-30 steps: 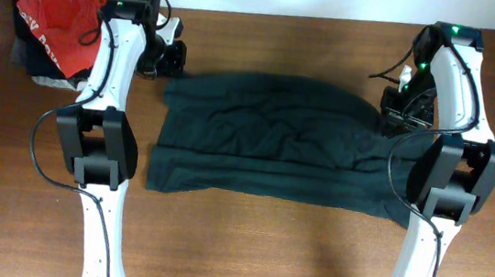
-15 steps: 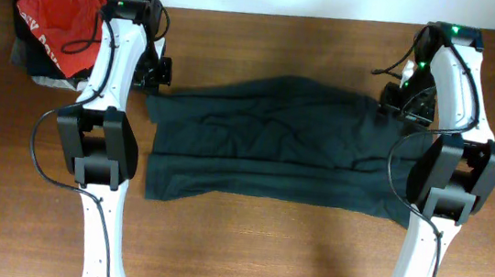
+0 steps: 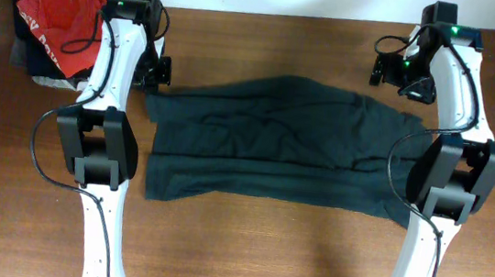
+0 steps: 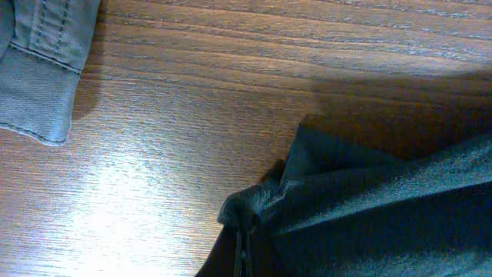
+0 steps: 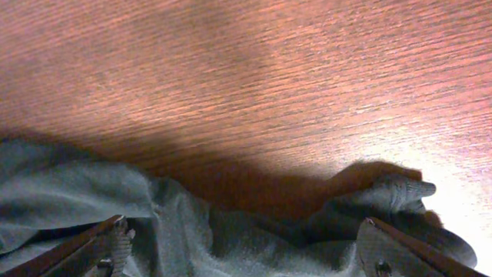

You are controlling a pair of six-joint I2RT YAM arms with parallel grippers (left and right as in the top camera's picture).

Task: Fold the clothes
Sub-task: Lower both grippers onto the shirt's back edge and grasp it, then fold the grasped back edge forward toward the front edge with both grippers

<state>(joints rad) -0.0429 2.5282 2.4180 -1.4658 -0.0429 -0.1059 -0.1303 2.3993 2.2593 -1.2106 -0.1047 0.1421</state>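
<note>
Across the middle of the table (image 3: 245, 249), seen from overhead, the dark garment (image 3: 275, 141) lies spread out wide and wrinkled, its lower part flat and its upper edge drawn up in a rumpled arch. The left pincer (image 3: 155, 78) sits at the garment's upper left corner, which is pulled out into a small point toward it. The right pincer (image 3: 388, 72) hangs above and just beyond the upper right corner, clear of the cloth. A red T-shirt (image 3: 58, 10) tops a pile of clothes at the far left corner of the table, with a grey garment (image 3: 24, 58) at the pile's near edge.

From the left wrist, the left pincer (image 4: 244, 250) shows only as a thin dark slit at the bottom edge, closed tight. The corner of the dark garment (image 4: 369, 208) bunches into a puckered tip right at that slit, so the cloth is pinched there. Bare wood surrounds it, and a stitched hem of the grey garment (image 4: 38, 69) lies at the top left, well apart from the dark cloth.

From the right wrist, the right pincer (image 5: 244, 231) stands wide apart, one finger (image 5: 108, 246) at the lower left and the other at the lower right. It grips nothing. The dark garment (image 5: 77, 192) lies crumpled beneath it on the table, one small fold sticking out at the right.
</note>
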